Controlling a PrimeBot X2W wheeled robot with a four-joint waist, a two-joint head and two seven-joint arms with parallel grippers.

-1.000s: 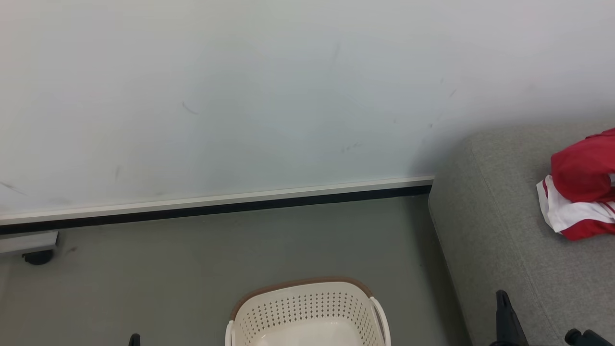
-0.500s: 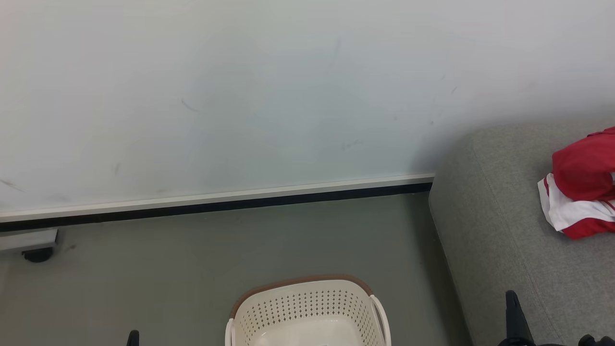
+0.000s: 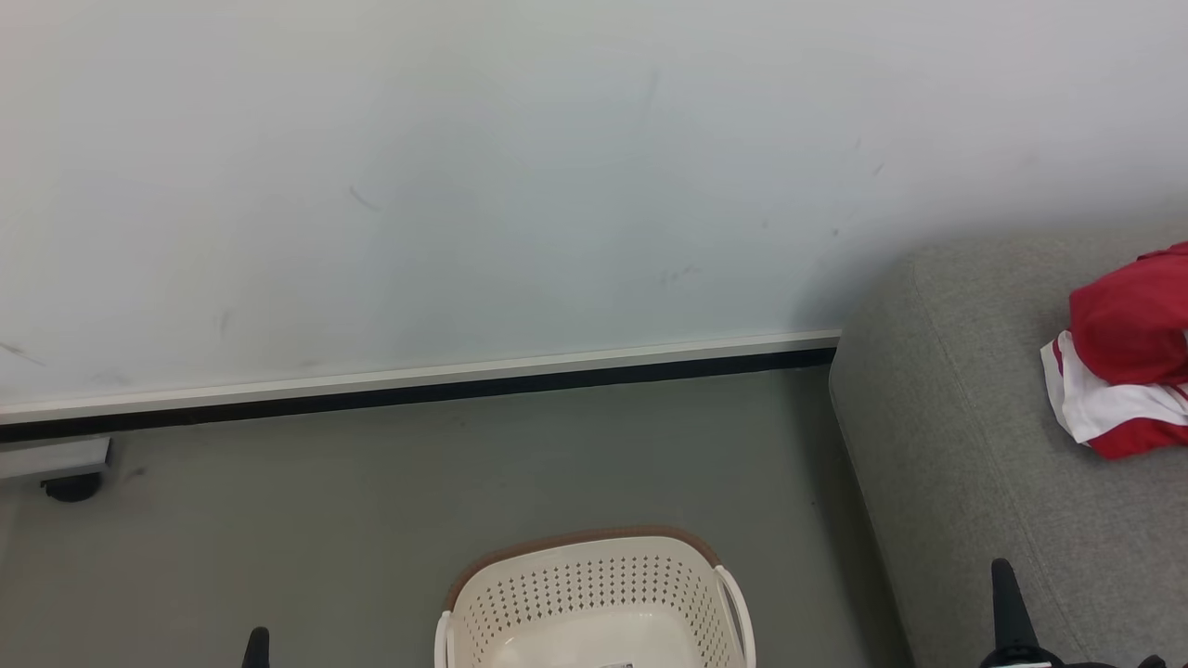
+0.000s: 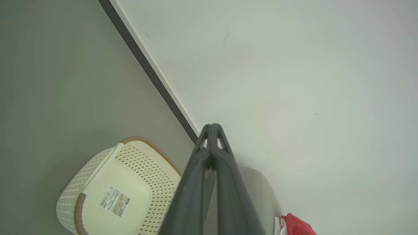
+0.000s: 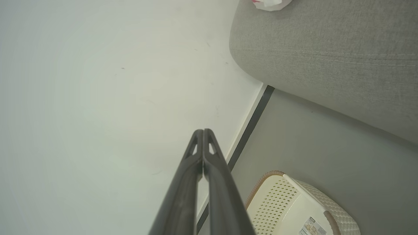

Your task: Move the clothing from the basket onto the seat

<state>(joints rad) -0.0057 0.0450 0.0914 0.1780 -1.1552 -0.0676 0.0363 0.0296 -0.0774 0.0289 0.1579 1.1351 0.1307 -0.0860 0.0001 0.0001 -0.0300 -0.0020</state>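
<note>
Both grippers shut and empty; clothing lies on the seat, to the right.
The left gripper (image 4: pixel 211 128) and right gripper (image 5: pixel 203 132) each have their fingers pressed together, holding nothing. Near, between them, stands the basket (image 3: pixel 594 594), with no clothing visible inside. The seat (image 3: pixel 965 445) spreads rightward from the right gripper. The red-and-white clothing (image 3: pixel 1118 371) rests on its far right, so the right arm is nearer.

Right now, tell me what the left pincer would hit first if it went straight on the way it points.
Most likely the wall, low down near its dark skirting strip: the shut left pincer aims there, past the basket. Depth is hard to judge.
</note>
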